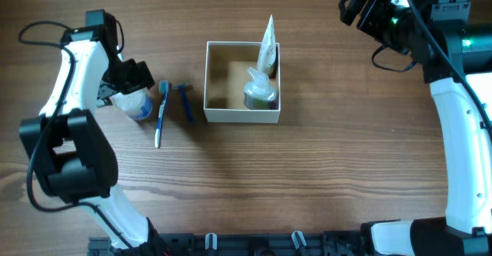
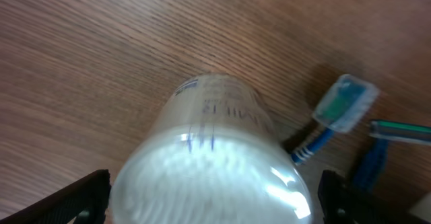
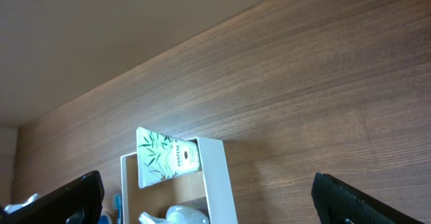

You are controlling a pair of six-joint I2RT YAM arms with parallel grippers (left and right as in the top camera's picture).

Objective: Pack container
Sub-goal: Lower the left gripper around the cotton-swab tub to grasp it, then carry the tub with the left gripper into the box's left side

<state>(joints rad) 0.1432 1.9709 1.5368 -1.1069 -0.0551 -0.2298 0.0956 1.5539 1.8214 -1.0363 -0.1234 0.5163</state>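
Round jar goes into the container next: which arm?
Left. The left gripper hangs open right over the jar, fingers either side. The right gripper sits at the far right corner, beyond the container.

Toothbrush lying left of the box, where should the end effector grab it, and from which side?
Probably best to take the toothbrush by the near half of its handle, from straight above, jaws closing across its width. It lies flat, and that end is free of the razor and the jar flanking its head.
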